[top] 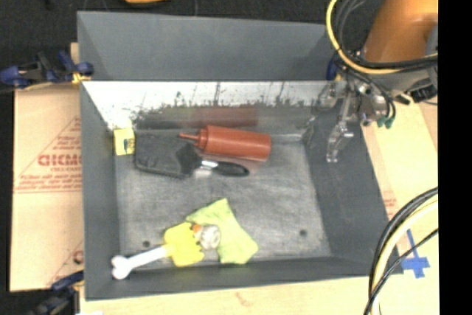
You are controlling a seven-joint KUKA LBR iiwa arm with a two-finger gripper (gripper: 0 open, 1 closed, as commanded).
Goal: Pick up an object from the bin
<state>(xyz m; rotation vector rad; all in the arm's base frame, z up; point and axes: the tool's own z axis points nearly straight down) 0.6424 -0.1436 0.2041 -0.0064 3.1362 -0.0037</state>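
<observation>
— Though no thing is named, the red-brown squeeze bottle (234,143) lies nearest; where?
— On its side at the bin's (346,192) back, long axis across, nozzle to the view's left, base toward the gripper (333,145), which hangs apart by the right wall.
— Parted or closed?
— Cannot tell. A black pouch (157,153) lies by the nozzle; a yellow toy (181,246) lies in front.
</observation>
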